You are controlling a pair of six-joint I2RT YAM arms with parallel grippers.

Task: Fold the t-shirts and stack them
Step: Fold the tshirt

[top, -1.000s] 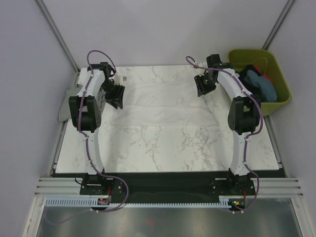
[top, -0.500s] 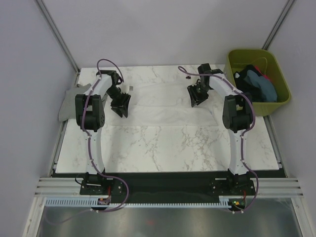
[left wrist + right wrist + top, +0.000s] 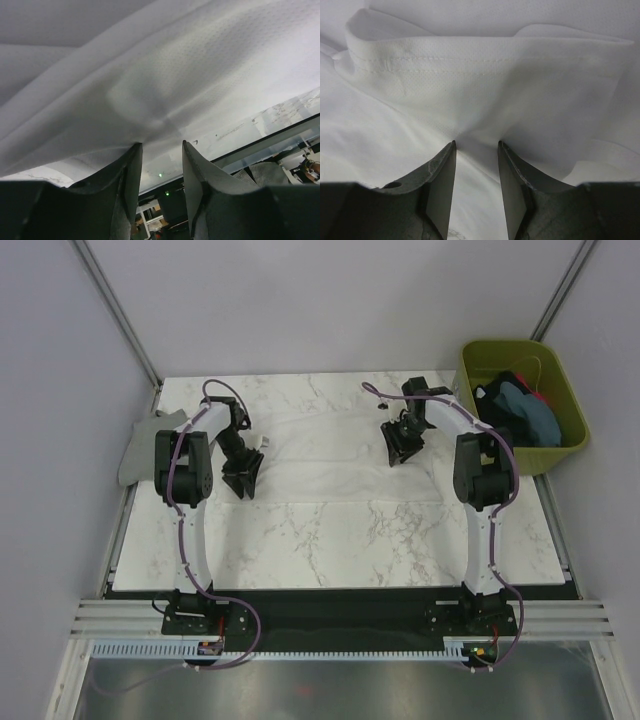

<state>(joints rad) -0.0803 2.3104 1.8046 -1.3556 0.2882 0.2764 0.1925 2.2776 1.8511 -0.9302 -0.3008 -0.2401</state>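
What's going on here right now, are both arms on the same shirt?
Yes. Both arms are on the large white t-shirt spread across the far half of the table. The left tool is part open on a gathered bit at the shirt's left side, the right tool on a hemmed edge at its right. In both wrist views the cloth puckers at the tips. A grey shirt lies at the table's left edge. Blue and dark shirts sit in the green bin.
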